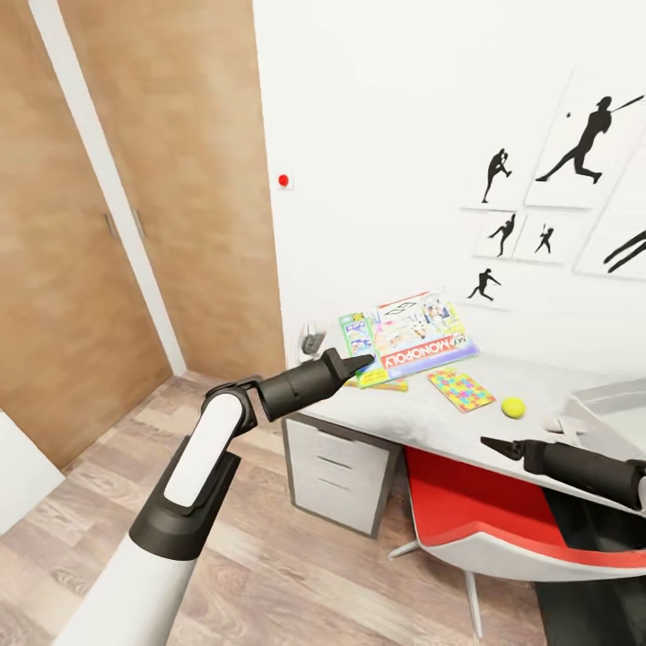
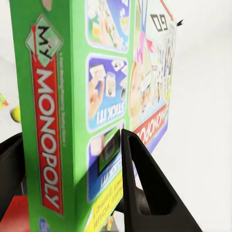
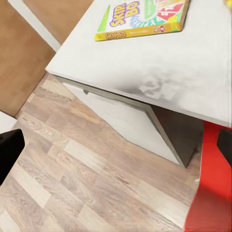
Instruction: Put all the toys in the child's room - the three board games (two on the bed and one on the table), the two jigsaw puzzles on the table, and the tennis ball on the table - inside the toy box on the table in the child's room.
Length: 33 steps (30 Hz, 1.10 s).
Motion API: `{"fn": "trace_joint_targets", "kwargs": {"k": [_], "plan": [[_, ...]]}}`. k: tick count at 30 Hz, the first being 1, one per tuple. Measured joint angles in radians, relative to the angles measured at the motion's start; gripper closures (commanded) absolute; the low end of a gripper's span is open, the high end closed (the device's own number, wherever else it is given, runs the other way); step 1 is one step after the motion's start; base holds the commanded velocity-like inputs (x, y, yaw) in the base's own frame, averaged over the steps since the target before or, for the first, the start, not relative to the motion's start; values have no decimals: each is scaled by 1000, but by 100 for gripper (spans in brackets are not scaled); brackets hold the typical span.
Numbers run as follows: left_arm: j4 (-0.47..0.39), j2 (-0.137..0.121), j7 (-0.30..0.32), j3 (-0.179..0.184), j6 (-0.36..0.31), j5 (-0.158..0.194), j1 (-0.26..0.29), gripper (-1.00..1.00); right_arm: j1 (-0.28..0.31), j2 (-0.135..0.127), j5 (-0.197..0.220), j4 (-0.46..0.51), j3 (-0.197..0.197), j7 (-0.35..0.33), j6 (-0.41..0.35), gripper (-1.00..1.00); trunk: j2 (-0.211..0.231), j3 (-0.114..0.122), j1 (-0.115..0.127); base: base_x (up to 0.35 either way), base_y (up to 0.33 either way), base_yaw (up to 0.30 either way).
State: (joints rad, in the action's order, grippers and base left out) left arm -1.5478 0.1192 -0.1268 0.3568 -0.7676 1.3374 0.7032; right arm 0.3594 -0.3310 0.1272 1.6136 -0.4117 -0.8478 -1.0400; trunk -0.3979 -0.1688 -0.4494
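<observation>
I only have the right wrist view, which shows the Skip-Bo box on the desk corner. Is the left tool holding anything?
Observer: Yes. The left tool grips the Monopoly box by one edge, with a finger on each face.
Operator: Where is the toy box?
Observer: In the head view the toy box sits on the table at the far right, beyond the right arm.
Operator: Is anything else loose on the table?
Observer: One jigsaw puzzle and the tennis ball lie between the Monopoly box and the toy box.
</observation>
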Motion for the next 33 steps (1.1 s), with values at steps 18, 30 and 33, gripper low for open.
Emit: {"fn": "trace_joint_targets", "kwargs": {"k": [18,30,33], "plan": [[0,4,-87,11,0,-8,1,100,0,0,7,0,-3,0,0,-100,0,22,0,0,0,-204],[0,2,-90,12,3,-8,0,100,0,-2,8,0,-3,0,0,-100,0,38,0,0,0,-175],[0,2,-90,12,4,-7,0,100,0,-2,8,0,-3,0,0,-100,0,43,0,0,0,-181]]}}
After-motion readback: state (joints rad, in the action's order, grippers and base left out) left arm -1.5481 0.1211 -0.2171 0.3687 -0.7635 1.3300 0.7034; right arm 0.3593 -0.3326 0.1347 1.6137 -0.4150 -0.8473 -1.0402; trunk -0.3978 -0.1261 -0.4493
